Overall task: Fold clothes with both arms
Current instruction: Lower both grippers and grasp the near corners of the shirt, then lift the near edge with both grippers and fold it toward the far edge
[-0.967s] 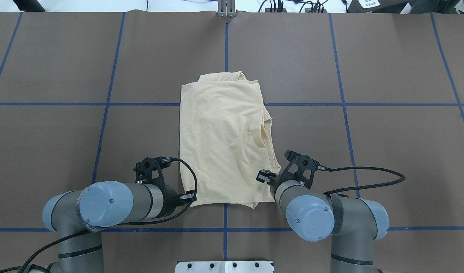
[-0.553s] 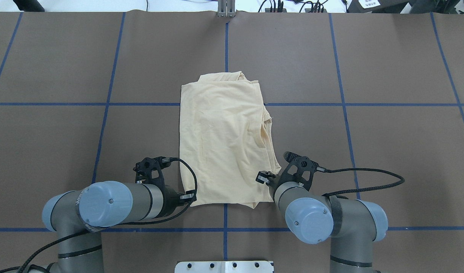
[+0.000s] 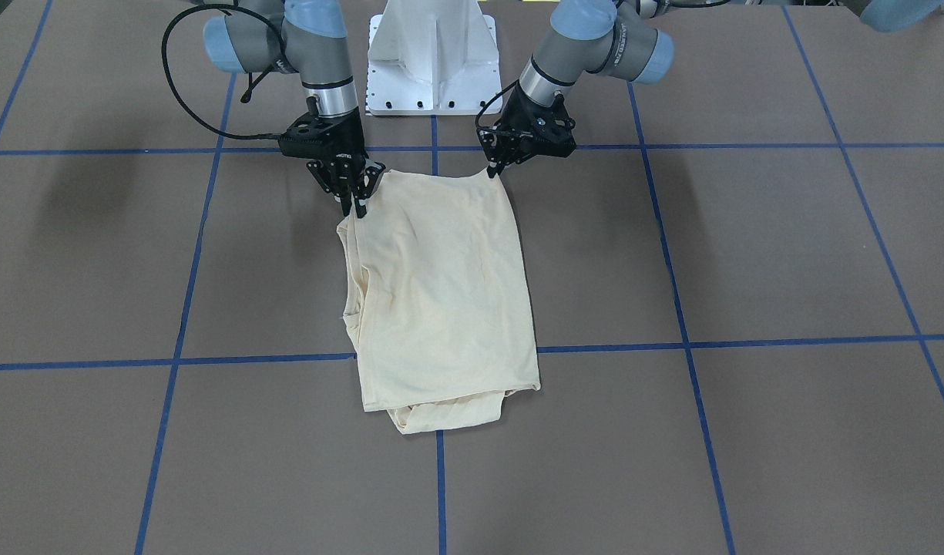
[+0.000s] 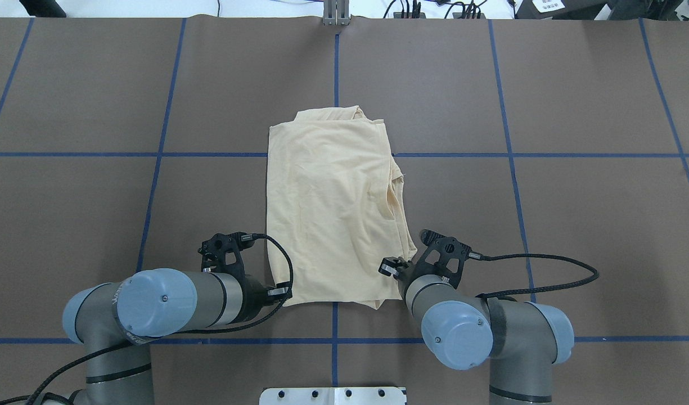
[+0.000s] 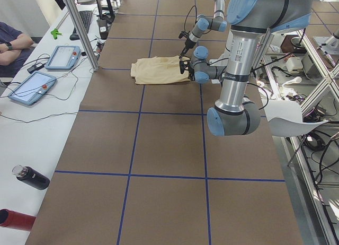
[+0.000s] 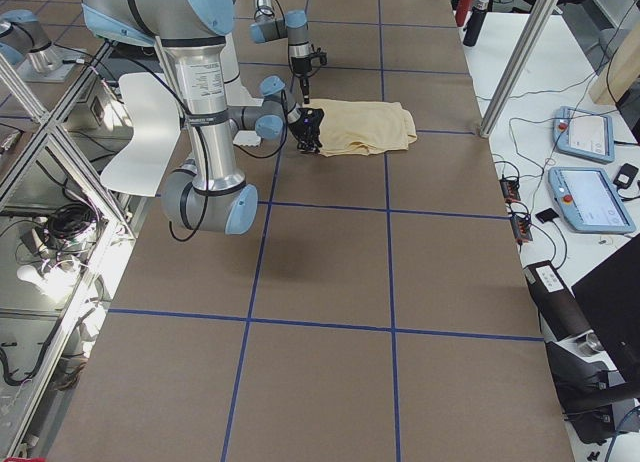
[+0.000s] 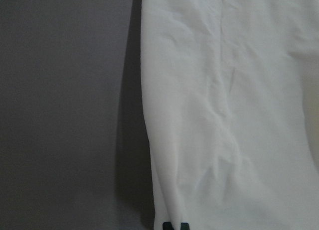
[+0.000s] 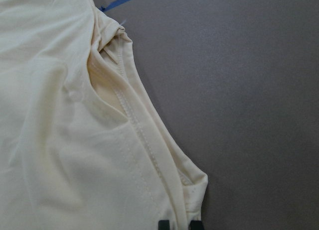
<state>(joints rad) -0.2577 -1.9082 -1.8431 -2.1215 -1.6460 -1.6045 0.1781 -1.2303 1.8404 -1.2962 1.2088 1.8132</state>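
Observation:
The pale cream-yellow shirt (image 3: pixel 441 293) lies folded into a long narrow rectangle at the table's middle (image 4: pixel 333 208). Its navy print and neck label are hidden. My left gripper (image 3: pixel 492 170) is shut on the shirt's near corner on my left side; its tips pinch the hem in the left wrist view (image 7: pixel 174 225). My right gripper (image 3: pixel 357 206) is closing on the other near corner, and its tips show at the stitched edge in the right wrist view (image 8: pixel 179 224). Both are low, at the table surface. From overhead, both grippers are mostly hidden under their wrists.
The brown table cover (image 4: pixel 546 225) carries blue tape grid lines. The white pedestal base (image 3: pixel 433 54) stands behind the shirt's near edge. Tablets (image 5: pixel 32 88) and a dark bottle (image 5: pixel 32 177) lie on a side bench, beside an operator's arm (image 5: pixel 13 41).
My right arm has drawn slightly back towards the base and inward. My left arm and the shirt have not moved.

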